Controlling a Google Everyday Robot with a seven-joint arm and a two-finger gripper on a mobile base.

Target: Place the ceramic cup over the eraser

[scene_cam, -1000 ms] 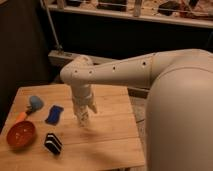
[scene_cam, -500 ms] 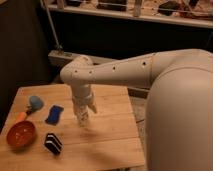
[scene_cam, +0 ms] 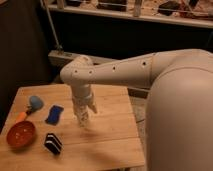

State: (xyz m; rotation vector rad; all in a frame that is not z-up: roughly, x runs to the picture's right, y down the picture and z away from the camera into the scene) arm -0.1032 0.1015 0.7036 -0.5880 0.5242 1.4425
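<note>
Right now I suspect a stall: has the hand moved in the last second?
No. The hand stays above the table, just right of the dark-blue piece, as before.

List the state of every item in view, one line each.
gripper: jaws open, empty, over the middle of the table
ceramic cup: on the table at far left, not held, apart from the eraser
eraser: uncovered, near the front edge, right of the orange bowl
orange bowl: open side up, front left
dark-blue piece: lying flat between ceramic cup and gripper
</note>
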